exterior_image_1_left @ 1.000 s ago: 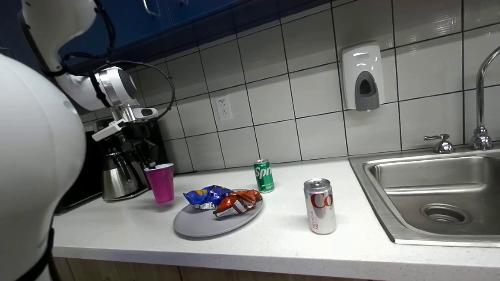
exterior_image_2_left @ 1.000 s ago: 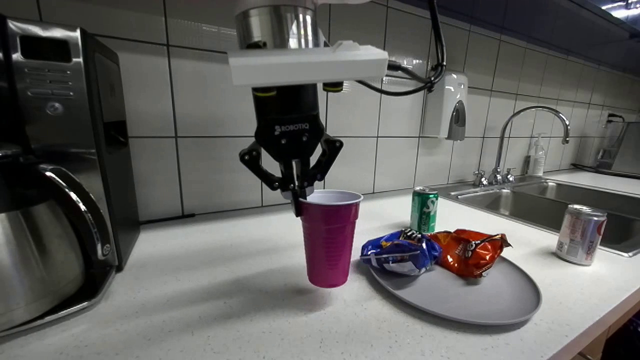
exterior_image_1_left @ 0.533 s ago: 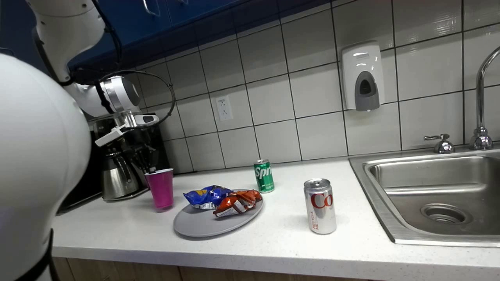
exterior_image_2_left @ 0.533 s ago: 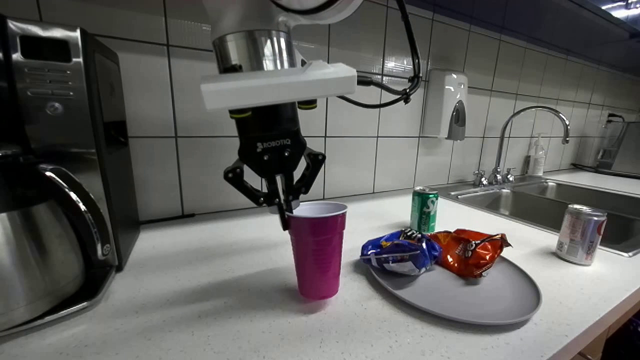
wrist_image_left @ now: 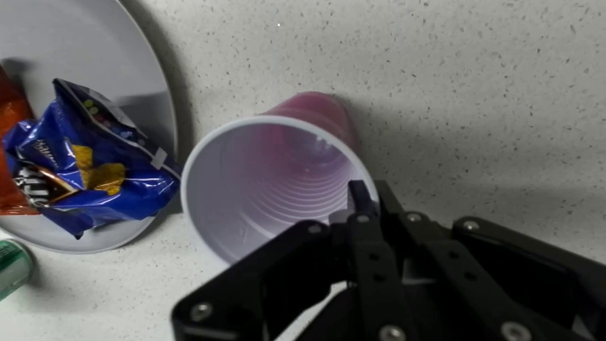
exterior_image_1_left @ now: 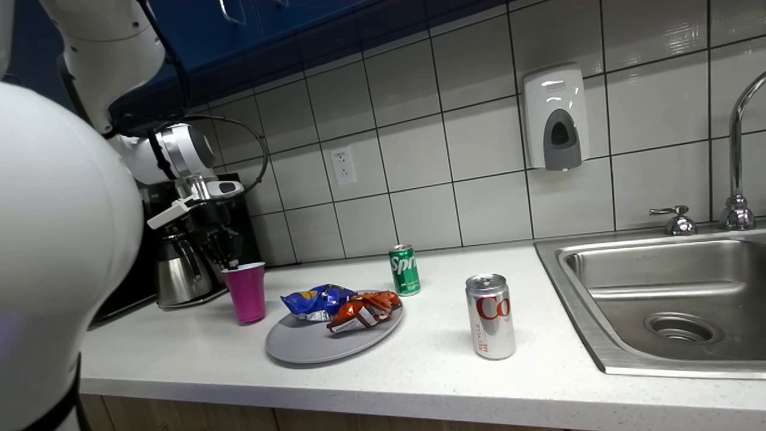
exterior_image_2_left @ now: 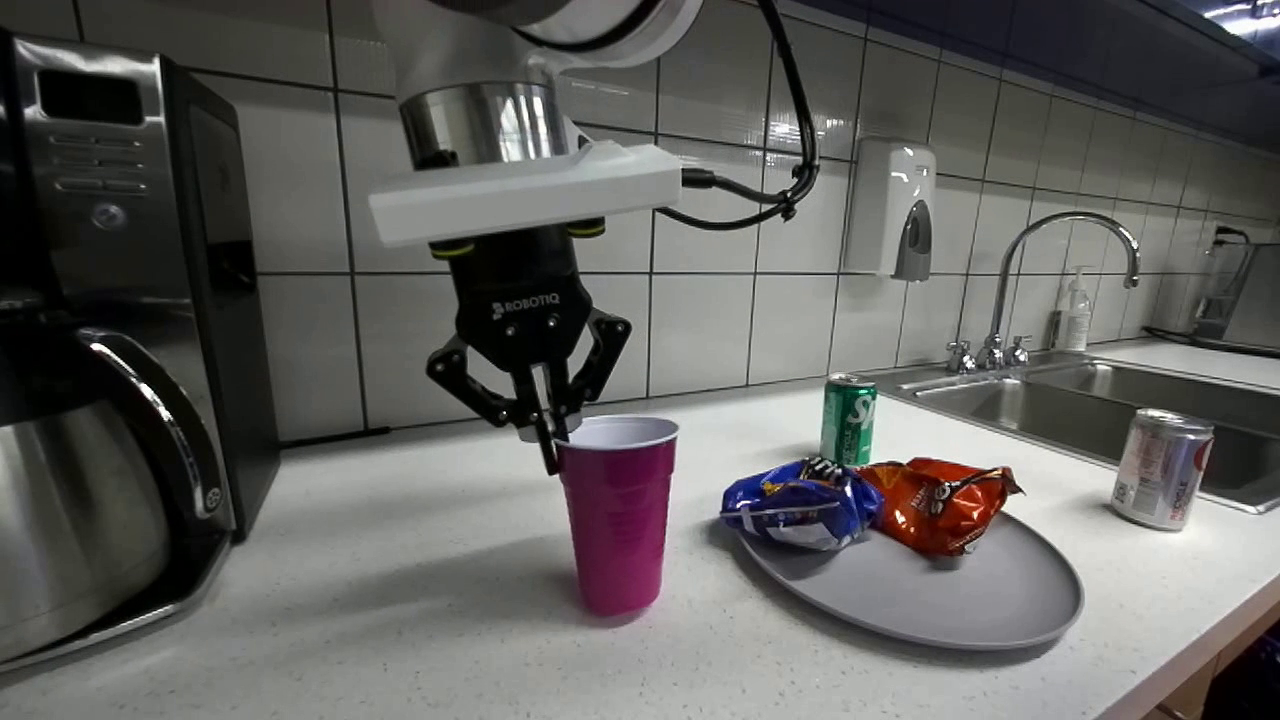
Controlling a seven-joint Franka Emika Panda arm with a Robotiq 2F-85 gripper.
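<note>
A pink cup with a white inside stands nearly upright in both exterior views (exterior_image_1_left: 246,296) (exterior_image_2_left: 618,530). My gripper (exterior_image_2_left: 557,450) is shut on its rim from above. In the wrist view the cup's mouth (wrist_image_left: 265,180) faces the camera. There, one finger of my gripper (wrist_image_left: 373,190) reaches inside the cup and the other lies outside, with the thin wall between them. The cup's base is at the counter or barely above it; I cannot tell which. Beside the cup lies a grey plate (exterior_image_2_left: 960,610) bearing a blue snack bag (exterior_image_2_left: 800,510) and an orange-red one (exterior_image_2_left: 935,510).
A green can (exterior_image_2_left: 848,425) stands behind the plate. Farther along is a silver can (exterior_image_1_left: 491,320), near the steel sink (exterior_image_1_left: 574,299). A coffee maker with a steel pot (exterior_image_2_left: 80,510) stands across from the plate. The tiled wall (exterior_image_1_left: 413,143) runs behind the counter.
My gripper and the cup have come down toward the counter, shifting away from the plate and toward the coffee maker. The last half second shows only a small move. Plate, bags and cans are unmoved.
</note>
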